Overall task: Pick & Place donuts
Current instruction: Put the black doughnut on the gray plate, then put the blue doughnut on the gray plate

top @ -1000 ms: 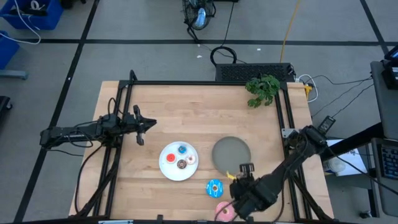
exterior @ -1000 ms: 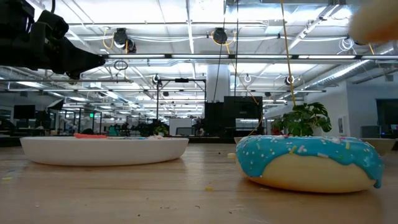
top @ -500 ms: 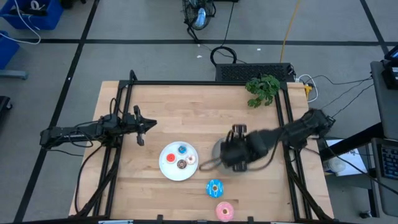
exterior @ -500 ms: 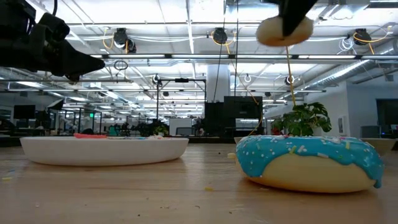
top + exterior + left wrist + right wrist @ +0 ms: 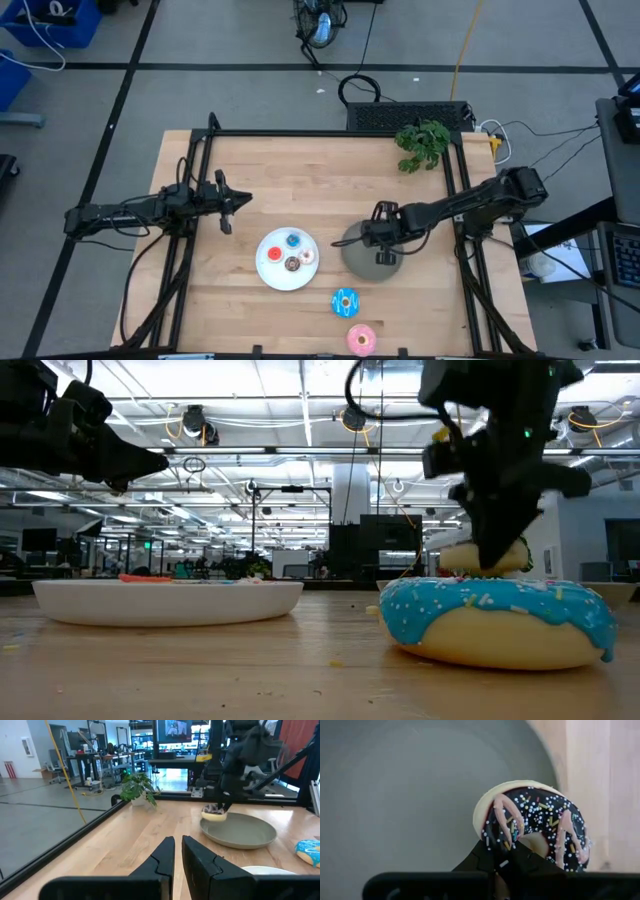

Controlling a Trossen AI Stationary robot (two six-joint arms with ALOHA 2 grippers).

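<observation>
My right gripper (image 5: pixel 385 256) hangs over the grey plate (image 5: pixel 355 255) and is shut on the chocolate sprinkled donut (image 5: pixel 535 827). That donut also shows in the left wrist view (image 5: pixel 214 813) and the low view (image 5: pixel 490 556). The white plate (image 5: pixel 270 272) holds several tiny donuts (image 5: pixel 292 241). The blue-iced donut (image 5: pixel 345 301) and the pink-iced donut (image 5: pixel 362 340) lie flat on the table near the front edge. My left gripper (image 5: pixel 225 208) waits slightly open at the table's left, its fingers (image 5: pixel 177 855) empty. My right gripper holds the chocolate donut by one side of its ring (image 5: pixel 492 835), pinched between the two fingers (image 5: pixel 520 857), which come from above and point down. The donut is icing up and roughly level, low over the grey plate (image 5: pixel 245 832). Whether it touches the plate, I cannot tell.
A green toy plant (image 5: pixel 422 145) lies at the far right corner. A black frame (image 5: pixel 330 133) runs along the table's edges. Bare wood lies across the far half of the table and between the two arms.
My right gripper has carried the chocolate donut from near the table's front edge, by the pink-iced donut, toward the far edge. It has then come down low over the grey plate. It has stayed shut on the donut.
</observation>
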